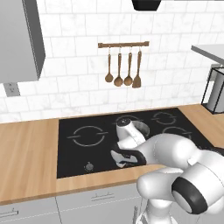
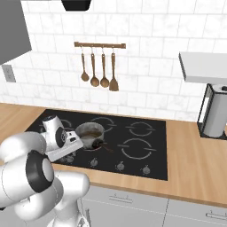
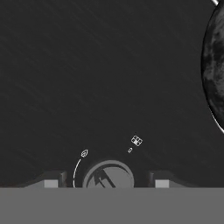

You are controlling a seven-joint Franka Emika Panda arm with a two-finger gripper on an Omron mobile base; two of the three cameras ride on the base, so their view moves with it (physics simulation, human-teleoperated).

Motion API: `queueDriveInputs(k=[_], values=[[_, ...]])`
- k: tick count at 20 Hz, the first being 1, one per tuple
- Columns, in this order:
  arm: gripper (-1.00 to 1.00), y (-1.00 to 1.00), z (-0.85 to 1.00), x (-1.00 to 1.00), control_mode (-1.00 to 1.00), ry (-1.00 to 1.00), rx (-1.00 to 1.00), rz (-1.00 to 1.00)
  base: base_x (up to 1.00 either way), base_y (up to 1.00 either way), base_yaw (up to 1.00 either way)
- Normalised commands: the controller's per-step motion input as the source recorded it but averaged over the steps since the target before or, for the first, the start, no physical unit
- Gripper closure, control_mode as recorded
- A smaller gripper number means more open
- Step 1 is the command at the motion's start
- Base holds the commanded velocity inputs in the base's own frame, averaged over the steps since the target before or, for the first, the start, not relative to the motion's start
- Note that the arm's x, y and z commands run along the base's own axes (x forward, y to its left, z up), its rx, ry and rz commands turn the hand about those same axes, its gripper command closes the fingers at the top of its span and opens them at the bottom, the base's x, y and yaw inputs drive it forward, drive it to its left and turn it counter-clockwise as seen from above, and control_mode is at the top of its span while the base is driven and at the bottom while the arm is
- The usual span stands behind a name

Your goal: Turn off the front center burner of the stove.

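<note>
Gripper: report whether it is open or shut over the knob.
Open. In the hand view the gripper has its fingertips standing apart either side of the silver knob, neither touching it.

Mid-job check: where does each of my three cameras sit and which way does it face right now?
Left base view: behind the arm on its left, looking forward and down at the stove and utensil rail; the white arm rises from the lower right.
Right base view: behind on the right, facing the same stove and its pot; the arm rises from the lower left.
Hand view: on the hand, looking close at black glass, with a knob between the fingertips.
Both base views share the stove, the rail and the tiled wall.
</note>
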Motion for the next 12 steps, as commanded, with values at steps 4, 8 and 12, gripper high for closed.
queueDriveInputs(k=[4,8,12], values=[[1.0,0.0,0.0,0.0,-1.0,0.0,0.0,0.0,0.0,0.0,0.0],[1.0,0.0,-0.04,0.0,-1.0,0.0,0.0,0.0,0.0,0.0,0.0],[1.0,-0.13,-0.11,0.0,-1.0,0.01,0.0,-0.14,0.0,0.0,0.0]])
